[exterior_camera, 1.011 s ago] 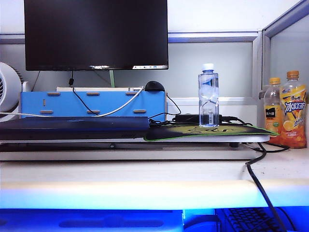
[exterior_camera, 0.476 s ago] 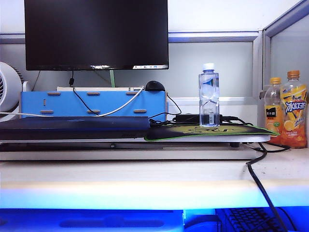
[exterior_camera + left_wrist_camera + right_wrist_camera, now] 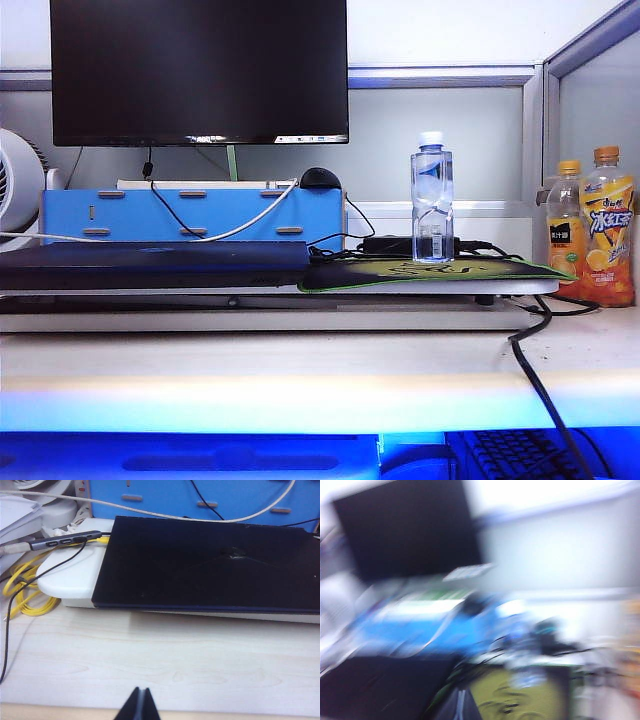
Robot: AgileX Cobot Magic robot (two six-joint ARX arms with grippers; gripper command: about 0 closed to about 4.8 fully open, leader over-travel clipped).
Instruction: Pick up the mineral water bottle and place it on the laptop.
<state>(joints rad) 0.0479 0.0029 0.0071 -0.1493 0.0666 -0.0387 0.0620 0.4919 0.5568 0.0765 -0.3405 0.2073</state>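
Standing upright on the mouse pad (image 3: 430,272) toward the worktop's right end: mineral water bottle (image 3: 432,200), ungrasped. Laptop (image 3: 155,264), lid flat, left, ready to bear it. Left gripper (image 3: 140,707) pinched closed over the front edge; right gripper (image 3: 459,705) closed, view blurred.

Right wrist view wholly motion-blurred

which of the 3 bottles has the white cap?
The clear water bottle standing on the mouse pad, right of the laptop. The two orange-capped drink bottles stand together at the far right.
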